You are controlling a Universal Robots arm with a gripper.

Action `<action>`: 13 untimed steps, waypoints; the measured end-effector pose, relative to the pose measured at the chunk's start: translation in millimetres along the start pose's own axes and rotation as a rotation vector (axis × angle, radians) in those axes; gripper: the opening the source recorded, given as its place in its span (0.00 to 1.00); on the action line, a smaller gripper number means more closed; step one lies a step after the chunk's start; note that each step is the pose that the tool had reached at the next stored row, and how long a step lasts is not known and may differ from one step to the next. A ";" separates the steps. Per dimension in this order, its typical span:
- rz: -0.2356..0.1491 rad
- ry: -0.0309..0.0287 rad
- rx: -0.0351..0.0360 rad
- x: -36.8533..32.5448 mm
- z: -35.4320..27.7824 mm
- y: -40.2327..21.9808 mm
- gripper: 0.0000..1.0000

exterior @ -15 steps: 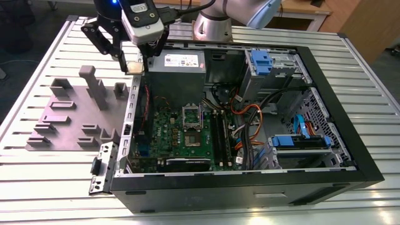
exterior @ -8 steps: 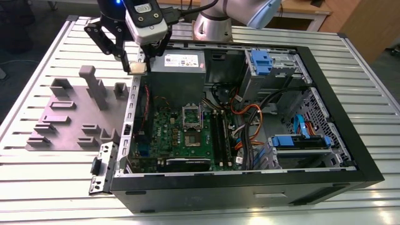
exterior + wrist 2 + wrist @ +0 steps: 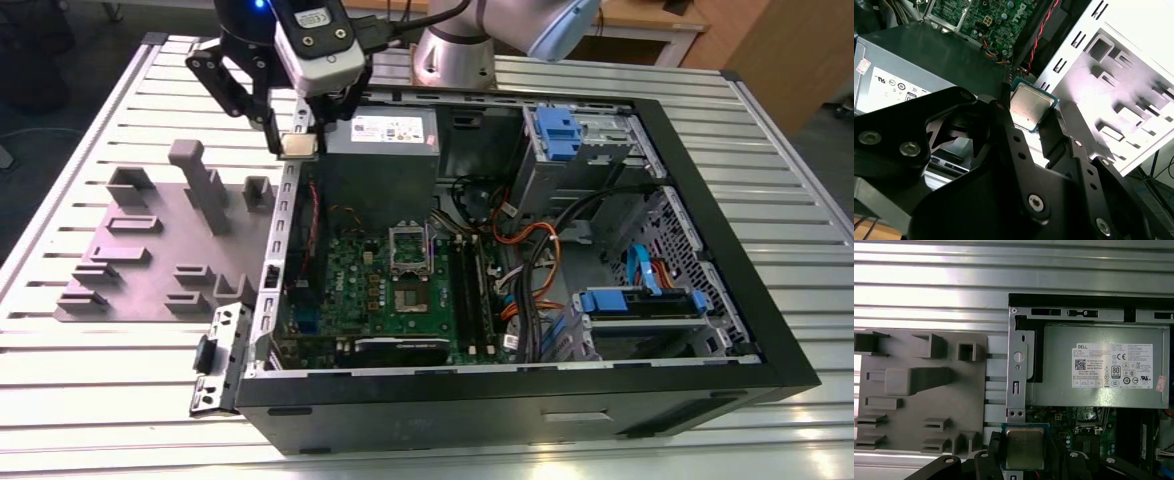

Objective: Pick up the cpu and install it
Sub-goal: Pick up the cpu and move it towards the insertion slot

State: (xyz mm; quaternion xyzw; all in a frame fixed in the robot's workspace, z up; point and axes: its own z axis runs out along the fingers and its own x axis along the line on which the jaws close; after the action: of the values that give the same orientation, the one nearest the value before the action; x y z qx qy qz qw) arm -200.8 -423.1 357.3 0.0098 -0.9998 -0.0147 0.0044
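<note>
The cpu (image 3: 298, 147), a small flat square chip with a shiny silver top, hangs in the air held between my black fingers. My gripper (image 3: 298, 143) is shut on it, above the far edge of the open computer case (image 3: 534, 395) at the exterior view's left, beside the power supply. In both wrist views the cpu (image 3: 1030, 106) (image 3: 1025, 447) sits clamped by its two opposite edges in my gripper (image 3: 1029, 119) (image 3: 1025, 451). Lower in the case lies the green motherboard (image 3: 380, 300) with its silver socket frame (image 3: 408, 243) standing open.
A big gray box with a white label (image 3: 380, 150) (image 3: 1104, 365) sits in the case right by my gripper. A gray fixture plate with slots and posts (image 3: 160, 240) (image 3: 914, 390) lies on the slatted metal table (image 3: 80, 400). Cables (image 3: 534, 250) and blue drive brackets (image 3: 641, 300) crowd the case's other side.
</note>
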 end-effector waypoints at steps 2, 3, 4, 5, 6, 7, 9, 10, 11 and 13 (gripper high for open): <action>0.000 0.0000 0.0000 -1.2 0.0 0.0 0.47; 0.000 0.0001 0.0000 -1.7 0.0 0.0 0.47; 0.000 0.0000 -0.0001 -2.2 0.0 -0.1 0.47; 0.000 0.0000 0.0000 -2.7 0.0 -0.1 0.47; 0.000 0.0000 -0.0001 -3.3 0.0 -0.1 0.47; 0.000 0.0000 0.0000 -3.8 0.0 -0.1 0.47; 0.000 0.0000 -0.0001 -5.1 0.0 -0.1 0.47; 0.000 0.0000 0.0000 -5.7 -0.1 -0.1 0.47; 0.000 0.0000 0.0000 -6.3 0.0 -0.1 0.47; 0.000 0.0001 0.0001 -7.8 -0.1 -0.2 0.47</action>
State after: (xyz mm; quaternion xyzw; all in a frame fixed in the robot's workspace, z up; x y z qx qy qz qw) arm -193.1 -423.1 357.3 0.0098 -0.9998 -0.0146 0.0045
